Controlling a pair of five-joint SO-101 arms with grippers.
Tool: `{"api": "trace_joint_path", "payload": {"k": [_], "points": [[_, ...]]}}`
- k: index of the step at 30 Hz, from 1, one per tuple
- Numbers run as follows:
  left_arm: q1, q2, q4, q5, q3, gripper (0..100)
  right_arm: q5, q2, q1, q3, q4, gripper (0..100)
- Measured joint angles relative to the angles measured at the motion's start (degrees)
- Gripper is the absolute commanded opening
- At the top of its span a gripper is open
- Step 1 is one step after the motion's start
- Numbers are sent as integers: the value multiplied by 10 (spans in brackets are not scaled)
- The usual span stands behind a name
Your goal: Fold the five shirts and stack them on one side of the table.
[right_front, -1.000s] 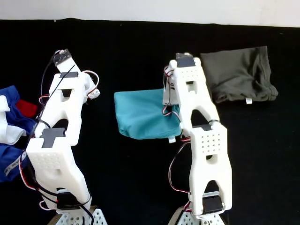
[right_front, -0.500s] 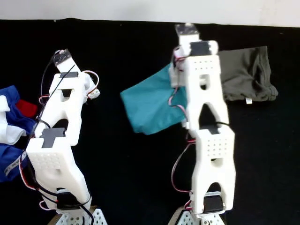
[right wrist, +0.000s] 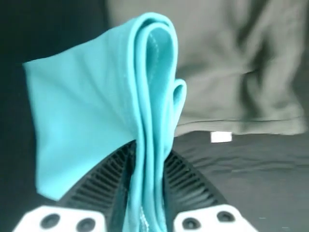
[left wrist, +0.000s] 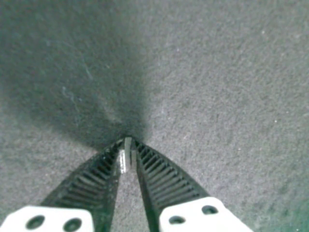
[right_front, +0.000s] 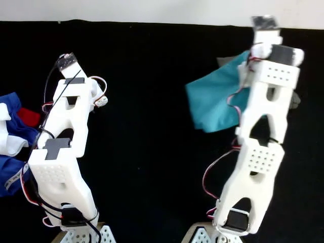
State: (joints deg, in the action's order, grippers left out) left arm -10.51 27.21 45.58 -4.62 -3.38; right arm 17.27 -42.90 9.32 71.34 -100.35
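Observation:
A folded teal shirt (right_front: 215, 105) hangs off the table at the back right, pinched by my right gripper (right wrist: 145, 159), whose arm (right_front: 263, 126) leans toward the far right corner. Right behind it lies the folded olive shirt (right wrist: 231, 72), mostly hidden by the arm in the high view. At the left edge sits a heap of blue, white and red shirts (right_front: 12, 136). My left gripper (left wrist: 126, 154) is shut on nothing, its tips close over the bare black cloth, at the back left (right_front: 67, 62).
The black tablecloth (right_front: 147, 167) covers the table, with open room in the middle between the two arms. A pale wall strip (right_front: 152, 10) runs along the far edge. Red and black cables loop beside both arms.
My right gripper lifted the teal shirt from the middle of the table and carried it up and to the right, over the olive shirt. The left arm has stayed still.

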Motion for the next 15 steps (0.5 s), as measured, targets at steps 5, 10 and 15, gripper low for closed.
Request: {"api": "trace_joint_path", "payload": {"k": [5, 10, 15], "points": [[0, 0, 0, 0, 0, 10, 40, 0, 15, 39, 0, 6], [0, 0, 0, 0, 0, 10, 45, 0, 36, 40, 47, 6], [0, 0, 0, 0, 0, 10, 45, 0, 62, -7, 148, 6]]}}
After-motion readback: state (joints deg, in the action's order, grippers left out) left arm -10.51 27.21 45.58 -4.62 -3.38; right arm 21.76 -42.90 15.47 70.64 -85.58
